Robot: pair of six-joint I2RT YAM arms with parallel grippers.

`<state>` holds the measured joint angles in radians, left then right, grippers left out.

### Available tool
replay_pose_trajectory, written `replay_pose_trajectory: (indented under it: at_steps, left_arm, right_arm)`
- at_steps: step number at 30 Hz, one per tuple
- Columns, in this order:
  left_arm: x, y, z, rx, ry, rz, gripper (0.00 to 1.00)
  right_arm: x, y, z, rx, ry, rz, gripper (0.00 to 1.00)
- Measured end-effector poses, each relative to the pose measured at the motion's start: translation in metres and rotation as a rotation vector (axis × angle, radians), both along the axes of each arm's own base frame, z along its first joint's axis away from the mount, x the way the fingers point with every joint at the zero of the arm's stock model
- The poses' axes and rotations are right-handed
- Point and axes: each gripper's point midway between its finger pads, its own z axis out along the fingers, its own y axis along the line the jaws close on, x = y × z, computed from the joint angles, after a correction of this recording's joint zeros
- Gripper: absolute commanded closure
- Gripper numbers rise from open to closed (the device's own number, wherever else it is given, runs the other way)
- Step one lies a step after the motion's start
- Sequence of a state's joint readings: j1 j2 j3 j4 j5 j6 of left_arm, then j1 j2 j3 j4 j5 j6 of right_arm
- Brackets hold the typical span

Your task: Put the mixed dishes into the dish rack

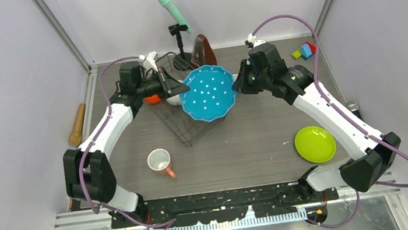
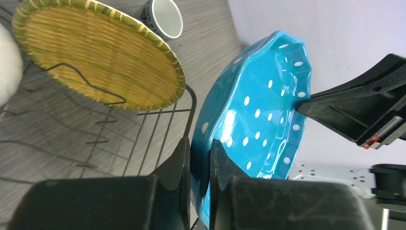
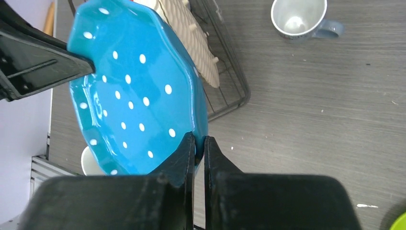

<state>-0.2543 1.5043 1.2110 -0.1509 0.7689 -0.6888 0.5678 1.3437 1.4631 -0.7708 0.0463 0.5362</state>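
Observation:
The blue white-dotted plate (image 1: 208, 94) hangs tilted above the right part of the black wire dish rack (image 1: 185, 130), held at two opposite spots on its rim. My left gripper (image 1: 177, 86) is shut on its left rim (image 2: 198, 149), and my right gripper (image 1: 239, 84) is shut on its right rim (image 3: 199, 143). The yellow woven-pattern plate (image 2: 95, 52) leans in the rack (image 2: 158, 139). The orange bowl (image 1: 151, 99) and white bowl (image 1: 173, 100) show partly behind my left gripper. The pink mug (image 1: 160, 162) lies on the table in front of the rack. The lime green plate (image 1: 315, 143) lies at the front right. A small grey mug (image 2: 165, 17) stands beyond the rack.
A brown metronome (image 1: 202, 50) and a green microphone on a stand (image 1: 172, 10) are at the back. A wooden rolling pin (image 1: 78, 124) lies by the left wall. Coloured blocks (image 1: 304, 51) sit at the back right.

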Motion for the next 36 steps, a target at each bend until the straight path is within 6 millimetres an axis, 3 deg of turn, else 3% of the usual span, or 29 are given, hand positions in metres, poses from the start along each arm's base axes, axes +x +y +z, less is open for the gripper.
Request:
replay_pose_trajectory:
  at_steps: [2, 4, 9, 15, 27, 29, 31, 32, 34, 36]
  left_arm:
    - [0.003, 0.002, -0.004, -0.043, 0.026, 0.000, 1.00]
    - [0.003, 0.004, -0.005, -0.072, 0.052, 0.003, 1.00]
    - [0.005, 0.009, -0.005, -0.094, 0.078, 0.021, 1.00]
    - [0.000, 0.009, -0.002, -0.110, 0.089, 0.013, 1.00]
    - [-0.001, 0.011, 0.021, -0.157, 0.030, 0.024, 1.00]
    - [0.000, 0.011, 0.022, -0.161, 0.027, 0.029, 1.00]
    - [0.001, 0.012, 0.022, -0.163, 0.027, 0.037, 1.00]
    - [0.001, 0.012, 0.022, -0.167, 0.030, 0.039, 0.99]
    - [0.001, 0.012, 0.025, -0.169, 0.024, 0.047, 0.78]
    - [0.001, 0.013, 0.024, -0.166, 0.029, 0.055, 0.53]
  right_arm:
    - [0.004, 0.001, 0.004, 0.017, -0.015, -0.001, 0.61]
    - [0.005, 0.007, 0.009, 0.064, -0.015, 0.015, 0.44]
    - [0.020, 0.016, 0.035, 0.274, -0.041, 0.073, 0.29]
    - [0.019, 0.028, 0.030, 0.414, 0.002, 0.132, 0.18]
    - [0.012, 0.041, 0.029, 0.520, 0.073, 0.177, 0.45]
    - [0.011, 0.043, 0.027, 0.531, 0.088, 0.184, 0.55]
    - [0.010, 0.044, 0.025, 0.538, 0.099, 0.183, 0.72]
    - [0.010, 0.044, 0.024, 0.538, 0.101, 0.180, 0.88]
    - [0.011, 0.041, 0.022, 0.532, 0.102, 0.171, 0.98]
    - [0.012, 0.041, 0.021, 0.529, 0.098, 0.170, 0.99]
